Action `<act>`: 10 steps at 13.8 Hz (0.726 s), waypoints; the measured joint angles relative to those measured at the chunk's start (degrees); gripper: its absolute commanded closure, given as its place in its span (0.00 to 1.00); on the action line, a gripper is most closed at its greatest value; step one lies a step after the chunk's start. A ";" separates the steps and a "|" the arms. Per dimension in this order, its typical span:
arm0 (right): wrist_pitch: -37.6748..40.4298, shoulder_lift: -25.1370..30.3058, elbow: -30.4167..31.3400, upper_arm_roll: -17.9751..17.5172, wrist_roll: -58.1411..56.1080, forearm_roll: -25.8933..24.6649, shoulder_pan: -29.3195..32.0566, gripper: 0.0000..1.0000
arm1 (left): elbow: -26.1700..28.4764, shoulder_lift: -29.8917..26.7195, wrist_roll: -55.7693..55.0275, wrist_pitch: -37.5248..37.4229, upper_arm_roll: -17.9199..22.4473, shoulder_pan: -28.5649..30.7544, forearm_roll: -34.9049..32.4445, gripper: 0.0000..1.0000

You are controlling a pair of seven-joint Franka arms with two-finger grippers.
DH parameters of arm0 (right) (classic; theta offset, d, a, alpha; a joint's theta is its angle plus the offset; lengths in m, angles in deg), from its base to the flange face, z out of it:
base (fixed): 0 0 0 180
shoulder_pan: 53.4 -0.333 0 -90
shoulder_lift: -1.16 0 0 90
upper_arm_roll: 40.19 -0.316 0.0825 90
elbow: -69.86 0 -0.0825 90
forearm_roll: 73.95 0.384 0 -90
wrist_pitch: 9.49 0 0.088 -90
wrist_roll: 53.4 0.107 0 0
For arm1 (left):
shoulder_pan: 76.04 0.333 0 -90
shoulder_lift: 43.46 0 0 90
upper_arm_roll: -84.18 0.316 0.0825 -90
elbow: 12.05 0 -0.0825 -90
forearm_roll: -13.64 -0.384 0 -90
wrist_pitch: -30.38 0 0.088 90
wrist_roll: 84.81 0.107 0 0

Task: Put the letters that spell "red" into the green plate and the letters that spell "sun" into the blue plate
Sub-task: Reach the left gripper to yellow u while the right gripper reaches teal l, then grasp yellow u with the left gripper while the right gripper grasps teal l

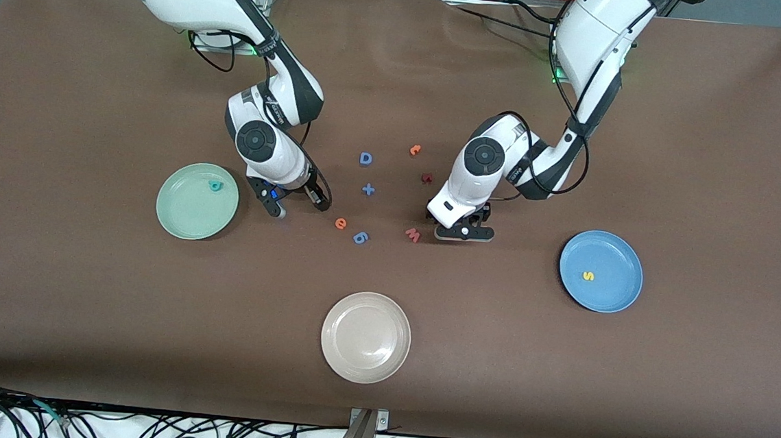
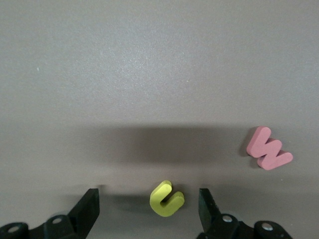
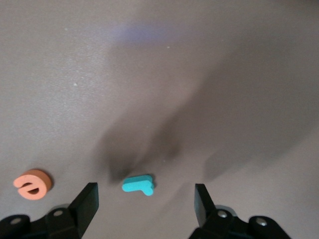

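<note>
my left claw (image 2: 148, 211) hung spread around the yellow u (image 2: 166, 198) on the worktop (image 1: 82, 307), beside the pink w (image 2: 268, 148). my right claw (image 3: 144, 209) was spread around the teal r (image 3: 138, 184), near the orange e (image 3: 33, 183). teal d (image 1: 215, 185) lay in the green plate (image 1: 184, 222), yellow s (image 1: 588, 275) in the blue plate (image 1: 615, 296).

The pale green plate (image 1: 197, 201) holds one teal letter (image 1: 215, 185) near its rim. The blue plate (image 1: 600, 271) holds a yellow "s" (image 1: 588, 276). On the table lie flat an orange "e" (image 1: 340, 224), a teal "r" (image 3: 138, 184) beside it, and a yellow "u" (image 2: 167, 198).
</note>
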 measured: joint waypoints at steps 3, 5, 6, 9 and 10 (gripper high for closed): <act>-2.28 -0.95 0.00 0.42 0.00 -0.33 -0.44 0.14 | 0.03 0.05 -0.21 0.00 0.00 -0.41 0.00 0.29; -2.53 -1.25 0.00 0.65 0.24 -0.34 -0.78 0.21 | 0.03 0.11 -0.95 0.00 0.00 -0.54 0.00 0.35; -2.54 -1.28 0.00 0.66 0.39 -0.34 -0.82 0.21 | 0.03 0.17 -1.49 0.00 0.00 -0.55 0.00 0.37; -2.57 -1.28 0.00 0.69 0.55 -0.34 -0.84 0.23 | 0.00 0.53 -2.48 0.13 0.00 -0.86 -0.01 0.46; -2.58 -1.28 0.00 0.71 0.58 -0.35 -0.83 0.24 | -0.06 0.51 -2.54 0.13 0.06 -0.90 -0.05 0.50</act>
